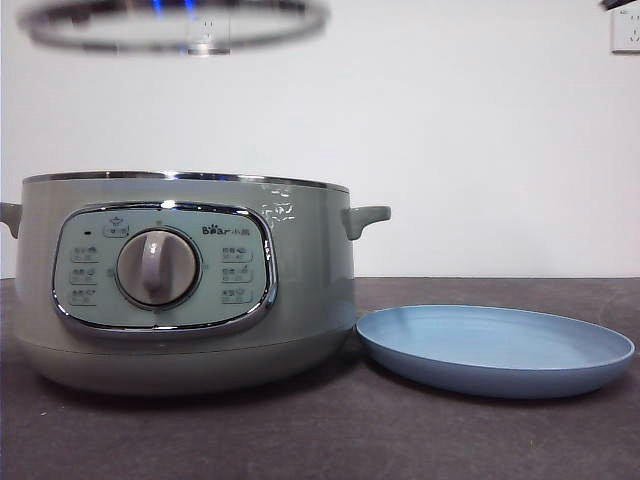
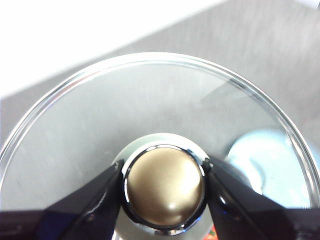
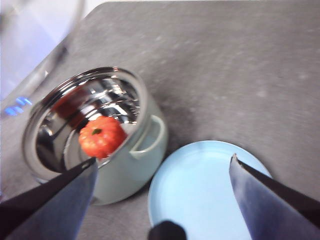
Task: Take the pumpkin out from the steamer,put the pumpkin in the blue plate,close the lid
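Lid [image 1: 172, 24]: left gripper [image 2: 164, 175] clamped its knob, held high so pot [image 1: 185, 285] stayed open.
Right gripper [image 3: 162, 167]: jaws wide, aiming for pumpkin [image 3: 101, 136].

Lid [image 1: 172, 24] blurred, top cropped — pumpkin [image 3: 102, 136] hidden in front view.

The left hand [image 2: 164, 187] has its two black jaws pressed against either side of the knob [image 2: 165, 186] of the lid [image 2: 100, 125]. Through the glass shows the grey counter [image 2: 260, 45] and, blurred, part of the blue plate [image 2: 270, 165].
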